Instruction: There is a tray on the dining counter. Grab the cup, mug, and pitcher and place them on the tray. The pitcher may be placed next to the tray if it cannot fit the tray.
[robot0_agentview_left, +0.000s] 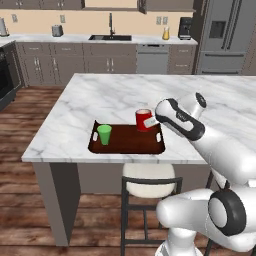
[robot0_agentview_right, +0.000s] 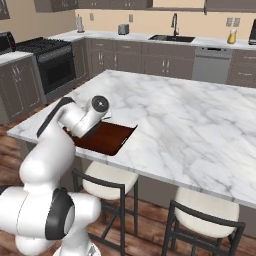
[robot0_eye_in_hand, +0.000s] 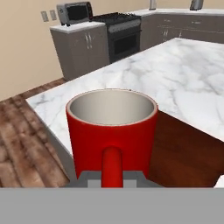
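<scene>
Glossy red mug (robot0_eye_in_hand: 111, 135) with matt white inside, held above the smooth dark-brown tray (robot0_agentview_left: 127, 145), itself upon polished grey-veined marble dining counter (robot0_agentview_left: 100, 95).

Dining counter (robot0_agentview_left: 100, 100): white grey-veined marble top on a plain grey-brown base. Tray (robot0_agentview_left: 127, 142), dark reddish-brown, lies flat on it near the front edge. In the hand view, the tray floor (robot0_eye_in_hand: 183, 162) runs beyond the fingers to one side, with bare marble (robot0_eye_in_hand: 183, 83) further ahead.
</scene>
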